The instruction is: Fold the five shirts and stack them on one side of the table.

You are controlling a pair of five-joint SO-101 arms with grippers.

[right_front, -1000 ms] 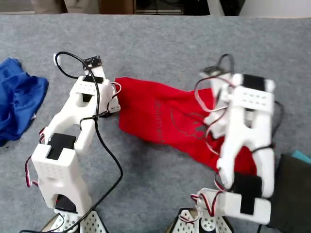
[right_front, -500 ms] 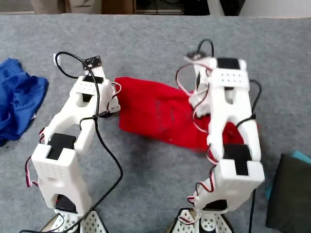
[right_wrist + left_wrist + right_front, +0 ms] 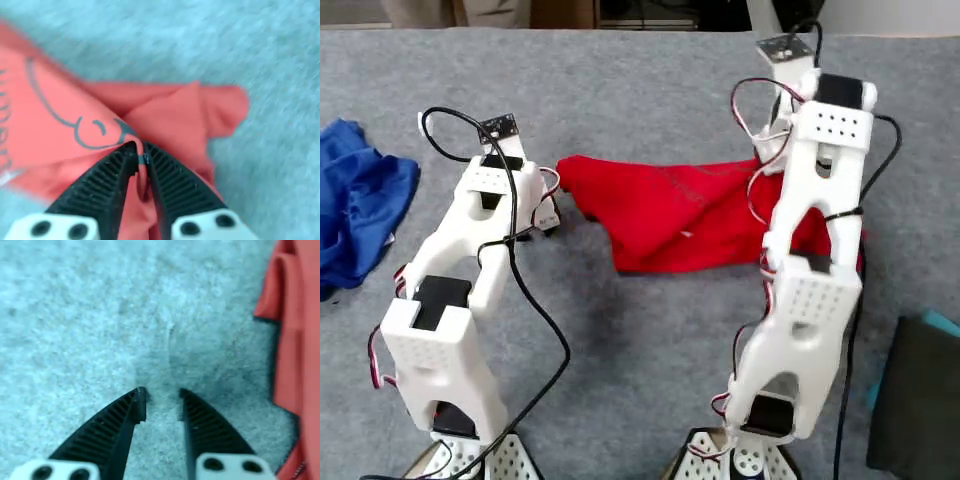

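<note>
A red shirt (image 3: pixel 670 212) lies crumpled across the middle of the grey table, folded partly over itself. My right gripper (image 3: pixel 140 158) is shut on a fold of the red shirt (image 3: pixel 165 125) near its far right end; in the high view that arm's gripper (image 3: pixel 775 165) sits over the shirt's far right edge. My left gripper (image 3: pixel 161 401) is open just above bare table, with the red shirt's edge (image 3: pixel 295 345) close beside it. In the high view the left gripper (image 3: pixel 548 212) stands at the shirt's left end, holding nothing.
A blue shirt (image 3: pixel 360 205) lies bunched at the table's left edge. A dark folded garment (image 3: pixel 920 400) over something teal sits at the near right corner. Bare grey table (image 3: pixel 640 90) stretches along the far side.
The right arm has swung from the near right toward the far side, dragging the shirt's right part up and over. The left arm shifted slightly; the shirt's near left corner pulled away.
</note>
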